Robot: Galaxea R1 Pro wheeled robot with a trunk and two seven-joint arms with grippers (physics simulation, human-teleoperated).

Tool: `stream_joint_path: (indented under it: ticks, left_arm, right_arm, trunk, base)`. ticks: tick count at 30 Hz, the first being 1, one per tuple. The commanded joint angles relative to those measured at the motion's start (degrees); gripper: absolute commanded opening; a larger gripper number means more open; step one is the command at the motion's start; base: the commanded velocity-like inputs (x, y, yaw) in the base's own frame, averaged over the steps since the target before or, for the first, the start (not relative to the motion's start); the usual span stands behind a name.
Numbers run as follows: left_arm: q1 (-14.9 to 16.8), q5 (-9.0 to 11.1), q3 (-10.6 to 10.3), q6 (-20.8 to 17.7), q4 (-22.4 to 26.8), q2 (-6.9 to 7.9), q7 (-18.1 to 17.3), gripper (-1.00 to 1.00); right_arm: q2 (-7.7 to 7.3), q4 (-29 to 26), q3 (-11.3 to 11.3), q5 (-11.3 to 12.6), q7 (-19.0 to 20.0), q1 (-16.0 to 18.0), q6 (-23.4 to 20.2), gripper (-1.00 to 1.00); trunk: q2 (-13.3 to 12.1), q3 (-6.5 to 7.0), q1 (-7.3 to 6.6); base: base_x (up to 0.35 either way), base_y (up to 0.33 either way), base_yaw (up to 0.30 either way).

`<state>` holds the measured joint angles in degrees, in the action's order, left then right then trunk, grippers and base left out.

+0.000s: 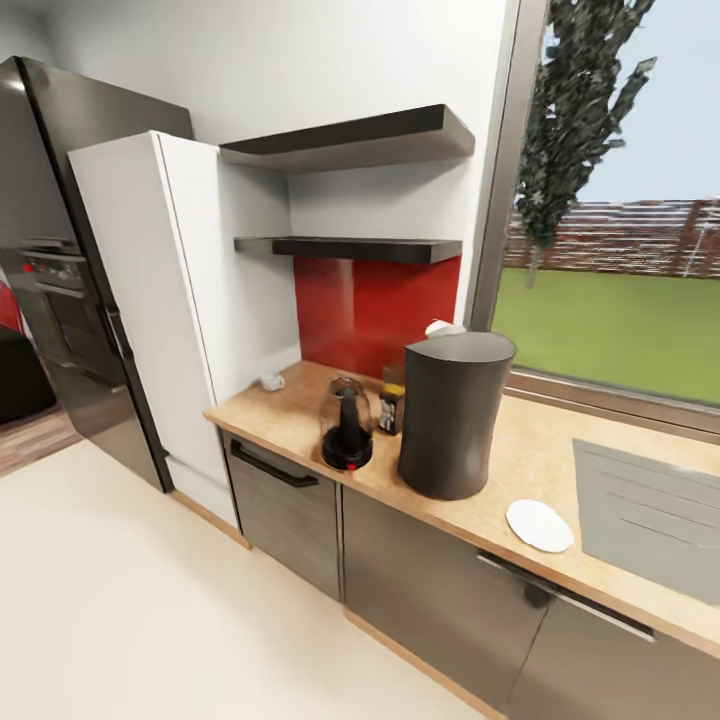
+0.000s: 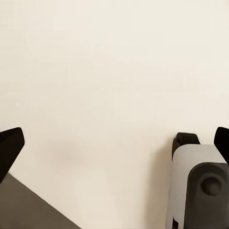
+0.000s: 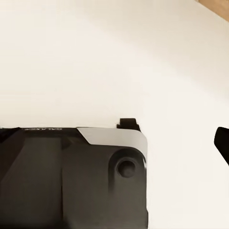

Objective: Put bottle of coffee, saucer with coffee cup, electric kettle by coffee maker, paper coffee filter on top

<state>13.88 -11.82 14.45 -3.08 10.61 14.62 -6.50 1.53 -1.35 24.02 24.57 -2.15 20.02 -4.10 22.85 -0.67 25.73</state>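
Observation:
The tall black coffee maker (image 1: 455, 415) stands on the kitchen countertop (image 1: 500, 490). To its left is the dark electric kettle (image 1: 347, 425), with the bottle of coffee (image 1: 392, 400) behind the gap between them. The pale paper coffee filter (image 1: 443, 328) peeks over the far edge of the maker's top. The white saucer (image 1: 539, 525) lies bare at the maker's right. The coffee cup (image 1: 270, 381) sits far left by the white cabinet. The kitchen shelf (image 1: 350, 246) is bare. My left gripper (image 2: 114, 145) hangs open over the floor. My right gripper (image 3: 114, 143) shows one fingertip (image 3: 222, 142) set wide.
A tall white cabinet (image 1: 150, 300) and a dark oven tower (image 1: 60, 280) close the counter's left end. A grey sink (image 1: 650, 515) lies right of the saucer. A large window (image 1: 620, 250) backs the counter. Pale floor (image 1: 150, 600) spreads before the dark cabinet fronts (image 1: 420, 570).

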Motion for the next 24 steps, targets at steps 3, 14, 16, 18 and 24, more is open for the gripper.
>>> stream_joint_path:
  ticks: [3,14,16,18,24]
  left_arm:
    - [0.0,-0.6,0.5,-0.3,0.1,-0.03,-0.4,1.0]
    - [0.0,-0.7,0.5,-0.3,0.1,-0.03,-0.3,1.0]
    - [0.0,-0.7,0.5,-0.3,0.1,-0.03,-0.3,1.0]
    - [0.0,-0.7,0.5,-0.3,0.1,-0.03,-0.3,1.0]
    - [0.0,-0.7,0.5,-0.3,0.1,-0.03,-0.3,1.0]
  right_arm:
    - [0.19,-0.1,0.6,0.4,-0.2,0.0,-0.3,1.0]
    - [0.75,-0.1,0.5,0.5,-0.1,0.0,0.0,1.0]
    - [0.74,-0.2,0.5,0.5,-0.1,0.0,0.0,1.0]
    - [0.7,-0.2,0.4,0.5,-0.2,0.0,0.0,1.0]
    - [0.75,-0.2,0.4,0.5,-0.5,0.0,-0.5,1.0]
  trunk:
    - [0.1,-0.08,0.05]
    - [0.1,-0.08,0.05]
    - [0.1,-0.08,0.05]
    - [0.1,-0.08,0.05]
    - [0.1,-0.08,0.05]
  base:
    - [0.232,0.277,0.006]
    - [0.228,0.279,0.001]
    - [0.198,0.286,0.0]
    - [0.185,0.292,0.0]
    - [0.161,0.302,0.0]
